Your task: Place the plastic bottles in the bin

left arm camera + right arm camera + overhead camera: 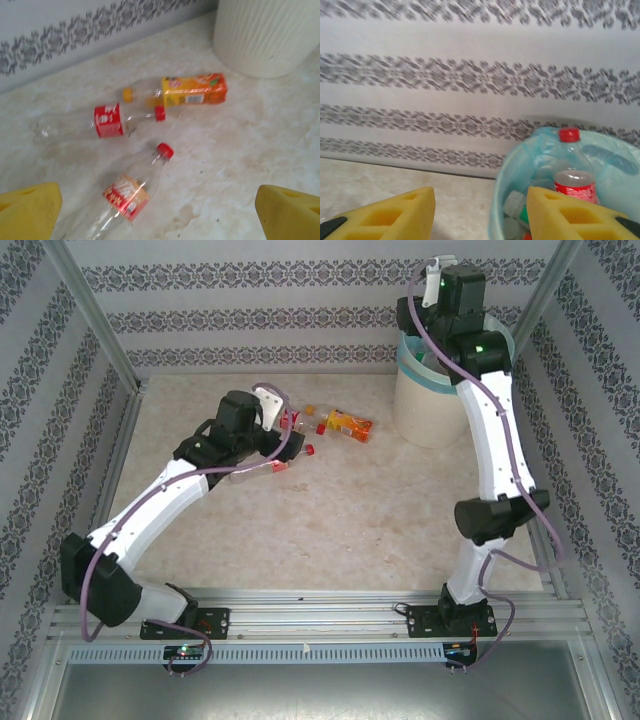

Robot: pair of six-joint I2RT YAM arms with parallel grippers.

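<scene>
Lying mid-frame, three plastic bottles point(107, 121) face the left gripper point(159, 212), fingers wide apart. The right gripper point(480, 215), also spread and empty, hangs by the bin point(612, 172).

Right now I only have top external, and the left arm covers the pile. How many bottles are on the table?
Observer: Three, lying down: an orange-label bottle, a red-label bottle and a nearer red-capped bottle.
Operator: Left jaws holding one?
Observer: No, the left jaws are open, touching no bottle.
Operator: And the right jaws?
Observer: Open and empty at the bin; an upright bottle stands inside.
</scene>
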